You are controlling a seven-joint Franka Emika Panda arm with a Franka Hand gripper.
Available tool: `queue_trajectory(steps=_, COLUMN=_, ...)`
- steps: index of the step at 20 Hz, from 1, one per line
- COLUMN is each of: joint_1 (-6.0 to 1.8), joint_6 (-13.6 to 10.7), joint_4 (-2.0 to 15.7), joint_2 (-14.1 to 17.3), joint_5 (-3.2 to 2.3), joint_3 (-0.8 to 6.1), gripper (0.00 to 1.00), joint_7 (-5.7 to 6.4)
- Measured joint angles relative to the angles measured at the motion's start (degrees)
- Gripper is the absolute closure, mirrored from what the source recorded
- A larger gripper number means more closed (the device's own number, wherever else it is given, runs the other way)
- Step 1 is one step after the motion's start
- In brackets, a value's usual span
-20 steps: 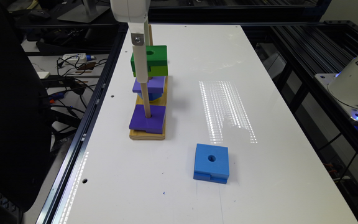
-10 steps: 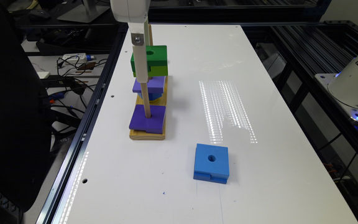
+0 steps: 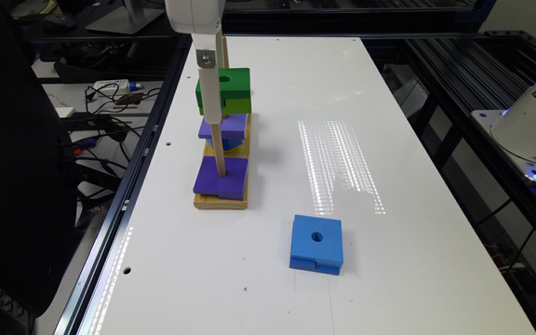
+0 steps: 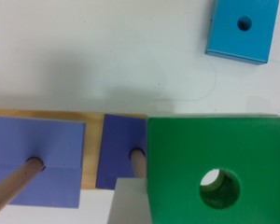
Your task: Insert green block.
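The hand grips the green block above the wooden base. If its hole misses the peg, the block can jam or tilt.

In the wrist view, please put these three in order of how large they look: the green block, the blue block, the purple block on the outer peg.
1. Green square block, but nearest the camera.
2. Purple square block on the outer wooden peg.
3. Blue square block, partly cropped.
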Motion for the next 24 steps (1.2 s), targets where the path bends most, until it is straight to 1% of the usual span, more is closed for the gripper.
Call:
queue_trajectory(steps=4, joint_1=-0.31, joint_6=0.00, joint_4=0.00, joint_2=0.00, joint_5=0.00, joint_3=-0.04, gripper=1.00, joint_7=-0.23)
queue_trajectory(steps=11, joint_1=-0.41, joint_6=0.00, joint_4=0.00, joint_2=0.00, joint_5=0.00, joint_3=-0.04, gripper=1.00, joint_7=-0.26)
queue_trajectory(steps=24, joint_1=-0.98, joint_6=0.00, joint_4=0.00, joint_2=0.00, joint_5=0.00, joint_3=-0.12, gripper=1.00, joint_7=-0.63)
